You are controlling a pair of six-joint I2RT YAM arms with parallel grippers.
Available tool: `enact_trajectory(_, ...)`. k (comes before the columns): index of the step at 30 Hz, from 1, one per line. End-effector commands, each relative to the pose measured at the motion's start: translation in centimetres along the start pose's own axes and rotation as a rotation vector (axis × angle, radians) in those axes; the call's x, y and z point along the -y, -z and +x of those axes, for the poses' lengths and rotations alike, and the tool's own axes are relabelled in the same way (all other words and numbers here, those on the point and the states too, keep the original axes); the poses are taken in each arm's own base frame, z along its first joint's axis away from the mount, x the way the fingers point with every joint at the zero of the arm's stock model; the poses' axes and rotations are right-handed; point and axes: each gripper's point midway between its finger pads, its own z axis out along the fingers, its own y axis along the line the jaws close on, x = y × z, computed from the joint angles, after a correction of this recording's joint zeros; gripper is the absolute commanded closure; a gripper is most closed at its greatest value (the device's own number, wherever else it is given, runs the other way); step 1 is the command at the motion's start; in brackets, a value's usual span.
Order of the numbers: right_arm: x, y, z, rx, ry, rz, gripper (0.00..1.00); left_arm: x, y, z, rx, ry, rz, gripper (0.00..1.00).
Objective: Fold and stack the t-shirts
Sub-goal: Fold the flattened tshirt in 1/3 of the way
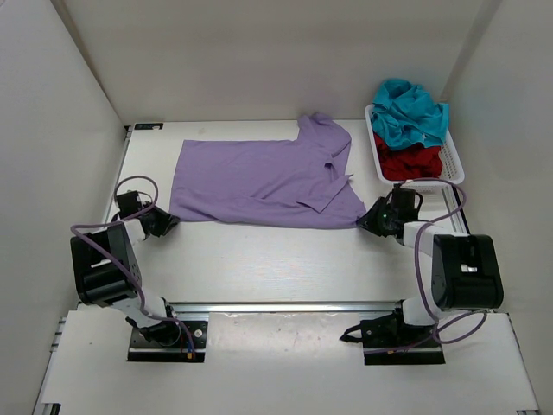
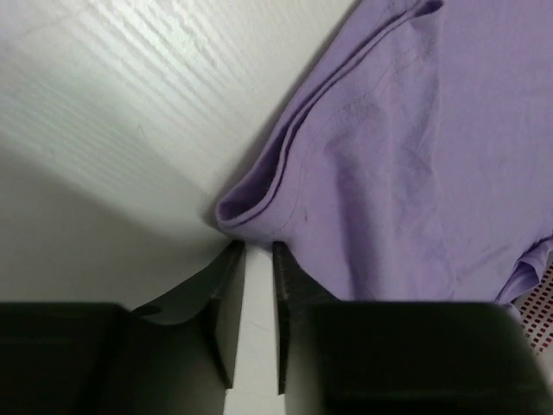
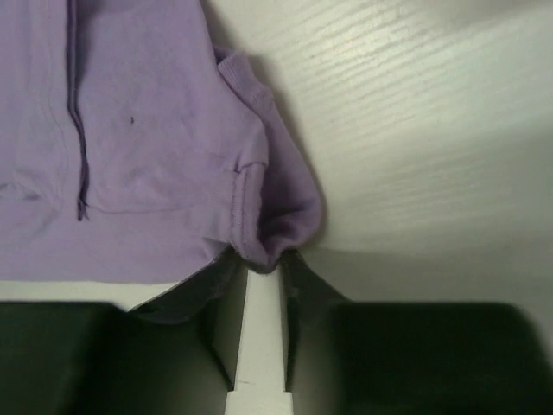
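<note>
A lavender t-shirt (image 1: 259,177) lies spread flat on the white table, with one sleeve folded over near its right side. My left gripper (image 1: 164,223) sits low at the shirt's near-left corner. In the left wrist view its jaws (image 2: 257,246) stand a little apart with bare table between them, and the rolled corner of the lavender shirt (image 2: 251,216) lies just past the tips. My right gripper (image 1: 370,220) is at the near-right corner. Its jaws (image 3: 263,259) are narrowly open, and a bunched fold of the lavender shirt (image 3: 285,225) droops into the tips. The teal t-shirt (image 1: 413,117) and the dark red t-shirt (image 1: 413,162) lie crumpled in the basket.
The white mesh basket (image 1: 455,173) stands at the back right, just behind my right arm. White walls close in the table on the left, back and right. A metal rail (image 1: 285,304) runs along the near edge between the arm bases.
</note>
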Motion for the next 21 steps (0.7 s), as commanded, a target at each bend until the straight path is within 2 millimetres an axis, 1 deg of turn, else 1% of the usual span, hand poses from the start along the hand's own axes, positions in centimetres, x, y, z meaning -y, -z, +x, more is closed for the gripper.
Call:
enact_trajectory(1, -0.8, -0.7, -2.0, 0.055, -0.002, -0.015, 0.88, 0.9, -0.9, -1.6, 0.038, -0.01, 0.001, 0.73)
enact_trajectory(2, -0.7, -0.8, -2.2, 0.059, -0.007, -0.005, 0.91, 1.2, -1.2, -1.7, 0.038, -0.014, 0.002, 0.77)
enact_trajectory(4, -0.7, -0.6, -2.2, 0.062, -0.001, -0.008, 1.0, 1.6, -1.4, -2.2, 0.047, -0.017, 0.003, 0.96)
enact_trajectory(5, -0.5, -0.3, -2.2, 0.069, -0.003, -0.001, 1.0, 1.6, -1.5, -2.2, 0.043, -0.021, -0.001, 1.0)
enact_trajectory(6, -0.7, -0.1, -2.6, 0.082, -0.001, -0.004, 1.0, 1.7, -1.4, -2.2, 0.048, -0.022, 0.006, 1.0)
enact_trajectory(7, -0.4, 0.4, -2.4, 0.084, -0.011, 0.005, 1.0, 2.3, -1.0, -2.8, 0.064, -0.026, 0.022, 1.0)
enact_trajectory(9, 0.0, 1.2, -2.0, 0.091, -0.02, 0.004, 1.0, 2.1, -0.4, -3.4, 0.083, -0.018, 0.03, 1.0)
enact_trajectory(10, 1.5, 3.5, -0.5, 0.093, -0.058, 0.023, 1.0, 2.0, 1.5, -4.0, 0.117, -0.015, 0.033, 1.0)
enact_trajectory(11, 1.6, 3.5, -0.5, 0.094, -0.06, 0.024, 1.0, 2.0, 1.5, -4.0, 0.117, -0.02, 0.033, 1.0)
enact_trajectory(12, 1.7, 3.9, 0.3, 0.083, -0.051, 0.024, 1.0, 1.8, 2.0, -3.7, 0.11, -0.019, 0.025, 1.0)
enact_trajectory(13, 1.6, 4.2, 0.4, 0.086, -0.051, 0.013, 1.0, 1.1, 2.2, -2.7, 0.079, -0.016, 0.01, 1.0)
enact_trajectory(16, 3.0, 4.9, 2.7, 0.054, -0.078, 0.032, 1.0, -0.2, 3.2, -1.7, 0.06, -0.003, 0.001, 1.0)
enact_trajectory(17, 3.2, 5.3, 2.7, 0.065, -0.083, 0.03, 1.0, -0.5, 3.7, -1.8, 0.071, -0.005, -0.008, 1.0)
enact_trajectory(20, 5.0, 5.7, 4.3, 0.051, -0.104, 0.066, 1.0, -1.6, 4.5, -0.8, 0.075, -0.028, -0.042, 1.0)
enact_trajectory(21, 4.7, 5.9, 4.0, 0.057, -0.101, 0.057, 1.0, -1.6, 4.8, -0.8, 0.076, -0.045, -0.043, 1.0)
